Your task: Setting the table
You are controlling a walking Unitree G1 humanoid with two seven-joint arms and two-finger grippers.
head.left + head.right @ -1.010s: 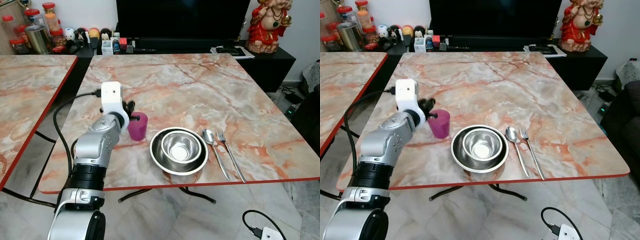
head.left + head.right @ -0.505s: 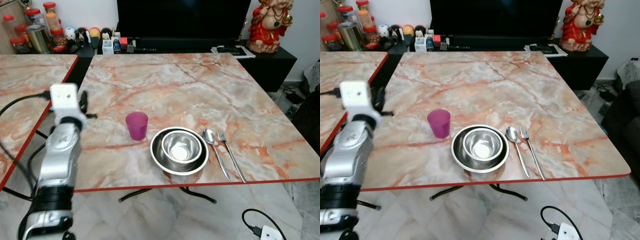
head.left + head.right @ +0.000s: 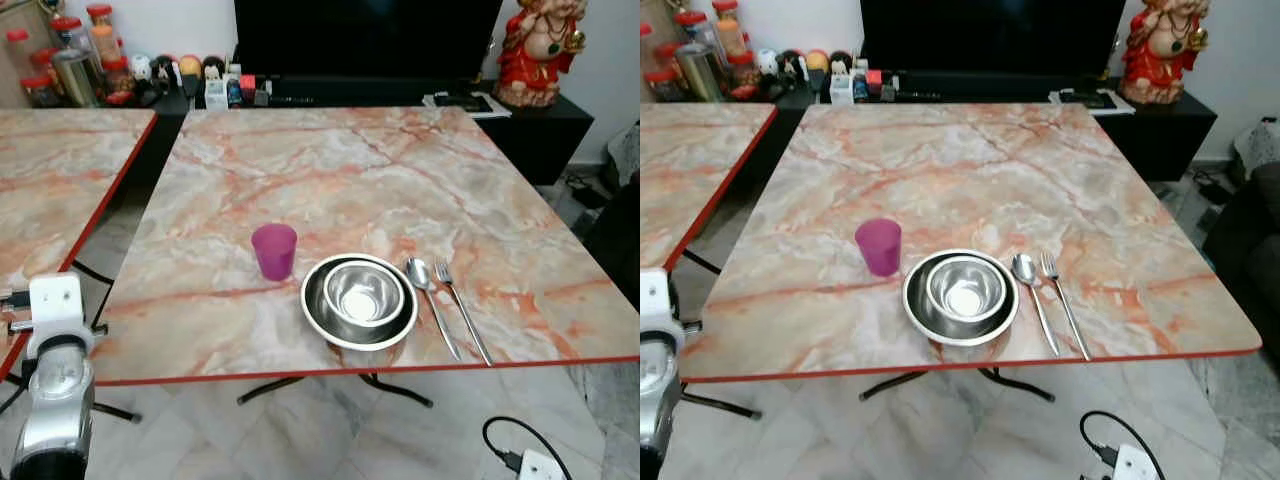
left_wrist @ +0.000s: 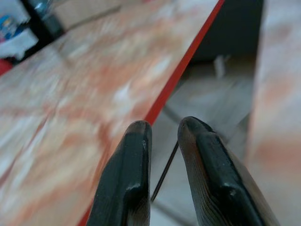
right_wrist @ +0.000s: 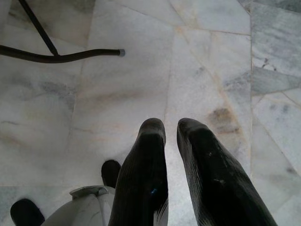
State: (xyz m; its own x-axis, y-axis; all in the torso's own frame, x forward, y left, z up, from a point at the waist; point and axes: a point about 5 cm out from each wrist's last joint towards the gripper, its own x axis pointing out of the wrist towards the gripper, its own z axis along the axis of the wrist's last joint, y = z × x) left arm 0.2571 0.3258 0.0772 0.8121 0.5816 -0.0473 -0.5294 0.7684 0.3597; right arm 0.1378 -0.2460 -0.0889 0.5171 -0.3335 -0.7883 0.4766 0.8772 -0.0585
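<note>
Now the left hand is down off the near left corner of the worktop, its two black fingers drawn close together with only a thin gap and nothing between them. A second ago that arm reached over the worktop with its fingers at the purple cup; half a second ago it had already let go and was swinging out to the left; now its wrist housing sits low beside the red edge, well apart from the cup. My reading is that the cup has been placed and this step is done.

The right hand hangs idle over the marble floor, fingers close together and empty.

Nearest the front edge stands the steel plate with a smaller steel bowl nested in it. Just to their right lie the spoon and then the fork, side by side, handles toward the front edge. The cup stands upright just beyond and left of the plate, close to its rim, without clearly touching. Farther back the worktop lies bare up to a dark TV cabinet, with jars at its left end and a red figurine at its right.

The setting looks complete or nearly so.
</note>
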